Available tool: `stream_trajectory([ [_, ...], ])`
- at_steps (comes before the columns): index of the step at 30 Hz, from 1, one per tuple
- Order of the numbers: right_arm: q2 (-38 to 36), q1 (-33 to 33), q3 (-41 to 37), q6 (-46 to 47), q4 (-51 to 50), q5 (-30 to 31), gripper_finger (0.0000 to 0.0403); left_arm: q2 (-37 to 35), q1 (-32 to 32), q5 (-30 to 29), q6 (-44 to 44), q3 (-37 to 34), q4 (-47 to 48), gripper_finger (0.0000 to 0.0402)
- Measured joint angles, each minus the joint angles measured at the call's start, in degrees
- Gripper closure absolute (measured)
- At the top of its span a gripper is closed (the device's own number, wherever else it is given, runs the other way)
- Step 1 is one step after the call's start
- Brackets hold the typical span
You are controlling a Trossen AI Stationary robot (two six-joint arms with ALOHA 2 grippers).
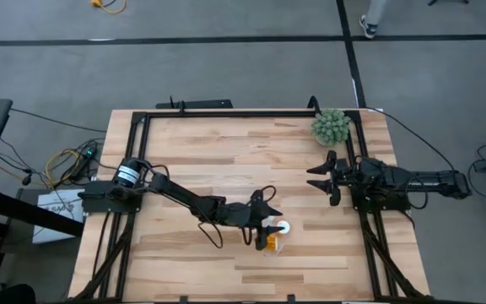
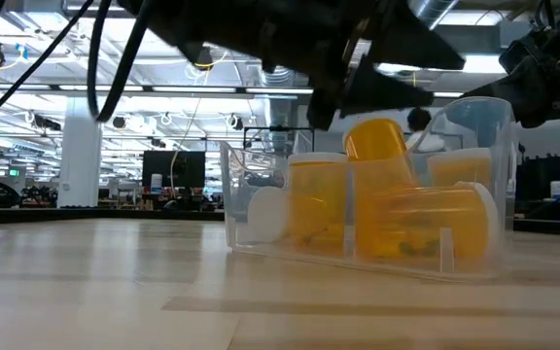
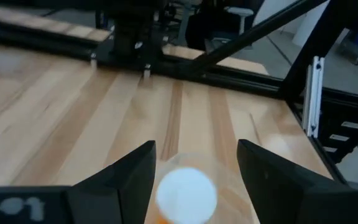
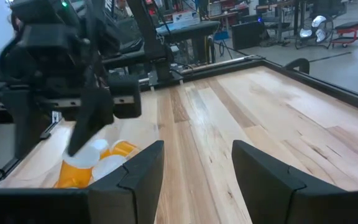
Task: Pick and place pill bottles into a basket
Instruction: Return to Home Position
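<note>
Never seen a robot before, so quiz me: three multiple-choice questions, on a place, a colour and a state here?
1. Where is the left tool? A over the clear tray; B beside the plant; C off the table.
2. What colour are the bottles' caps? A blue; B white; C black.
3. The right tool is: A shut on a bottle; B shut on the plant; C open, empty.
Answers: 1 A, from overhead it is above the tray; 2 B, a white cap shows under it; 3 C, its fingers stand apart, empty.

Grey floor [image 1: 226, 72] bears dark lines [image 1: 226, 40]; ceiling lights [image 2: 163, 89] shine above a white column [image 2: 81, 156].
</note>
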State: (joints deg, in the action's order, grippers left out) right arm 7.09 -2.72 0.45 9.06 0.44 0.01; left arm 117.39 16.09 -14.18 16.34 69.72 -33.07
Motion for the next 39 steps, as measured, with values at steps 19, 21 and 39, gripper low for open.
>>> stream_trajectory([
  [19, 0.0, 0.0, 0.0, 0.0, 0.0, 0.0, 0.0221, -14.2, 0.3, -0.4, -8.5, -0.6, 15.0, 0.0186],
  [21, 0.0, 0.0, 0.0, 0.0, 0.0, 0.0, 0.0221, -17.3, 0.2, -1.5, -7.4, -4.1, 15.6, 0.0186],
  [39, 0.0, 0.0, 0.0, 0.0, 0.0, 0.0, 0.0221, -51.4, -0.2, -9.2, -1.8, -29.2, 29.5, 0.0187],
])
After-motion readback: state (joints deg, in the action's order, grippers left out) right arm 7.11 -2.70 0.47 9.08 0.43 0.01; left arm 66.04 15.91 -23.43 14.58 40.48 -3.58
